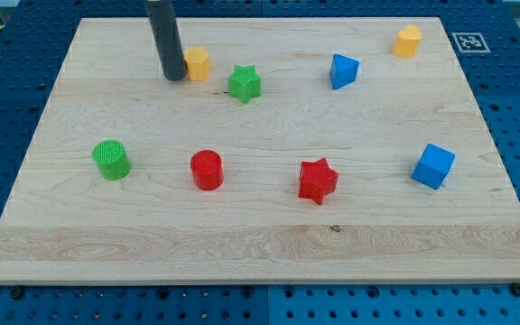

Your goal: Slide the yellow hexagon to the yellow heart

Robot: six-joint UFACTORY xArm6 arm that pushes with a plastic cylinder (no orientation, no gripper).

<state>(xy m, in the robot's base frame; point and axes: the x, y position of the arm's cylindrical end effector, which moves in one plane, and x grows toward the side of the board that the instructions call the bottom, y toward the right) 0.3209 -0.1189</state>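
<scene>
**Tip against the hexagon's left side**

My tip (pixel 174 78), the lower end of a plain dark rod with no pincer to open or close, stands on the pale wooden tabletop (pixel 260 244) touching the left side of the small yellow hexagon block (pixel 198 63). The green star block (pixel 244 83) sits just right. The yellow heart block (pixel 408 41) lies well apart, near the view's top right.

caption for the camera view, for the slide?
My tip presses the yellow hexagon's left side, green star just right of it, yellow heart far right.
</scene>
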